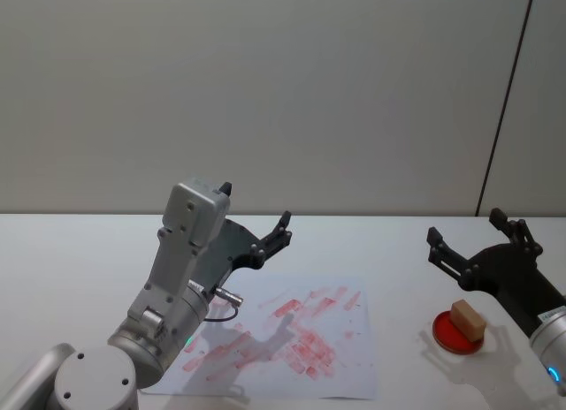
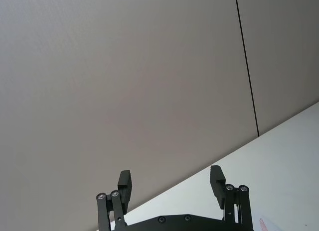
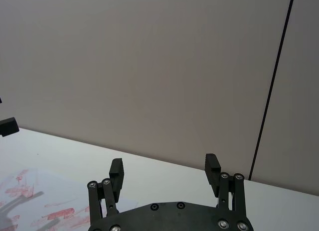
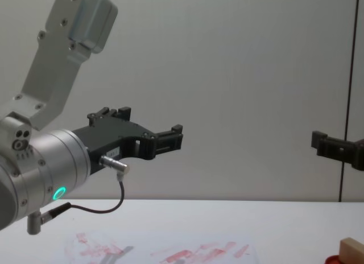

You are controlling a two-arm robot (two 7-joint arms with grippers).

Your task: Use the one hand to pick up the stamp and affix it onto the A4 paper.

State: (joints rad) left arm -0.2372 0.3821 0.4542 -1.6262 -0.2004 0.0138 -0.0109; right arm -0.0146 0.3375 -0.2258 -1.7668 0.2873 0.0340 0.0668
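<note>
A plain pale wall [image 1: 265, 92] backs a white table [image 1: 71, 251]. The A4 paper [image 1: 349, 366], smeared with red ink marks, lies flat on the table at centre. The left gripper [image 1: 256, 208] hangs raised above the paper's far left part, on a silver-white arm, jaws spread wide and holding nothing. The right gripper [image 1: 466, 226] is raised clear of the table to the right of the paper, jaws likewise wide apart and empty. A flat round red pad [image 1: 445, 333] rests on the table right of the paper, apart from it. The stamp [image 1: 468, 320], a tan wooden block, sits on this pad, below the right gripper and untouched by it.
</note>
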